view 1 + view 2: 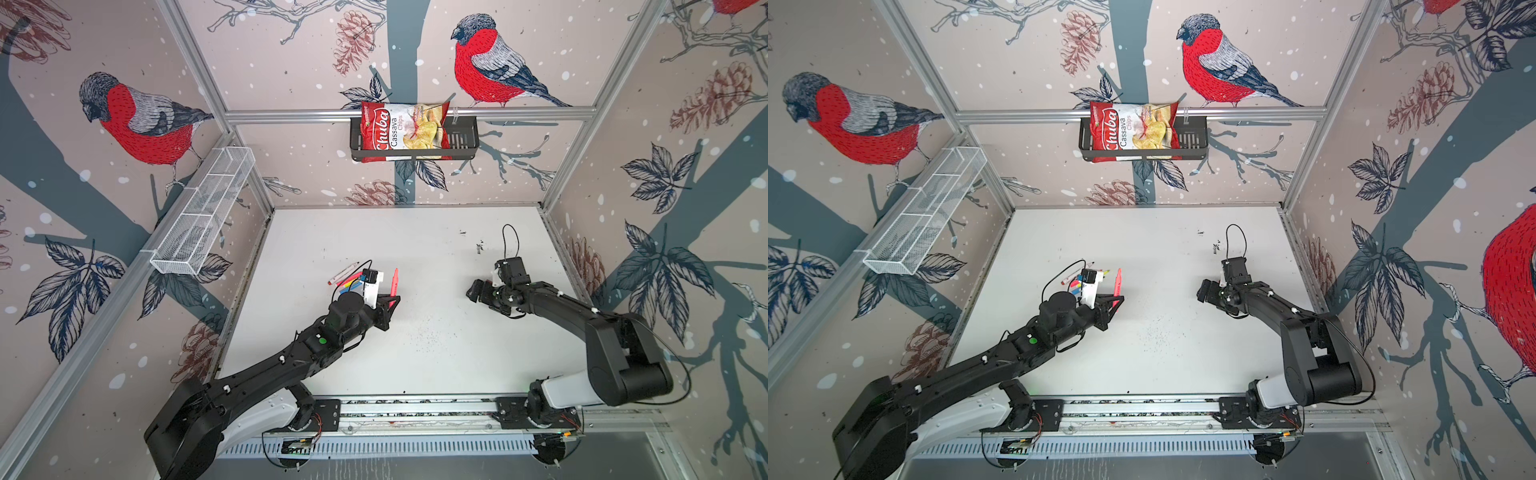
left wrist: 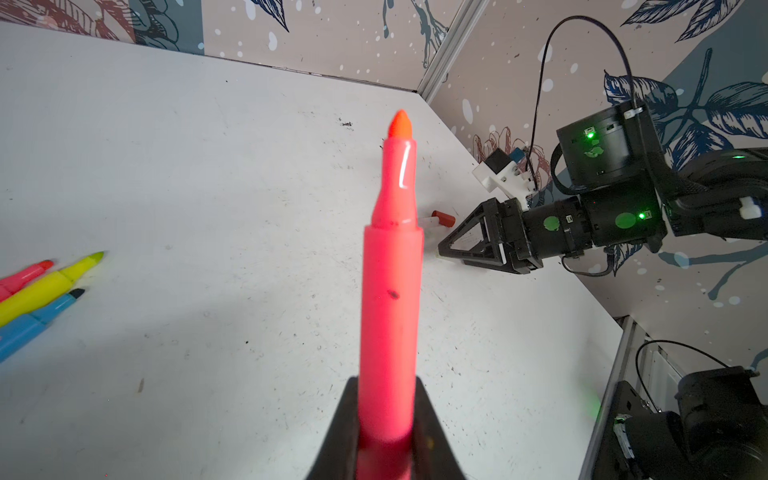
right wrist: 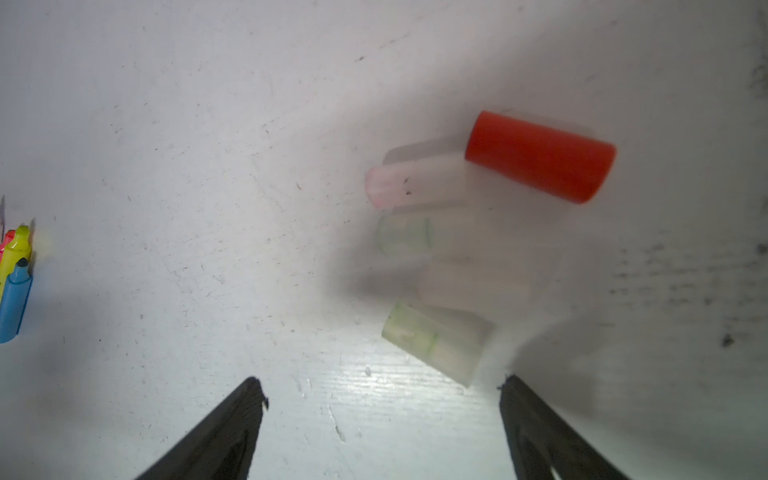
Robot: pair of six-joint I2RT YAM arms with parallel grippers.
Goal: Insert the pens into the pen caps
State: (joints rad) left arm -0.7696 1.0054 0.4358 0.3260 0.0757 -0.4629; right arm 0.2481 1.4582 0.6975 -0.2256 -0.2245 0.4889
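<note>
- My right claw (image 3: 382, 385) hung low over the table (image 3: 187, 124), jaws wide apart and empty.
- Nearest lay a clear cap (image 3: 436, 341), flat on the table just beyond my tips and not touching them. Counting twelve as straight out from the jaws, it sat at about one o'clock.
- Its long axis ran nearly along the line between my two fingers, a little slanted. I judged a plain close would pinch it end to end, so the wrist wanted a turn first.
- Past it lay a second cap (image 3: 473, 286), a green-tinged cap (image 3: 415, 237) and a pink-stained cap (image 3: 409, 183), side by side and packed close, all heading much the same way.
- The red cap (image 3: 540, 156) lay last, against or just beside the pink-stained one.
- In a top view my left claw (image 1: 392, 300) stood at nine o'clock from the right one, well apart. It was clamped on a pink pen (image 2: 390, 291), whose barrel ran toward twelve with the bare tip leading.
- The right arm was the nearer to the caps, though they were hidden in both top views.
- Farthest, at ten o'clock from the left claw, lay the loose pens: yellow pen (image 2: 54, 282), blue pen (image 2: 37, 320), second pink pen (image 2: 25, 276) and white pen (image 1: 343, 274).
</note>
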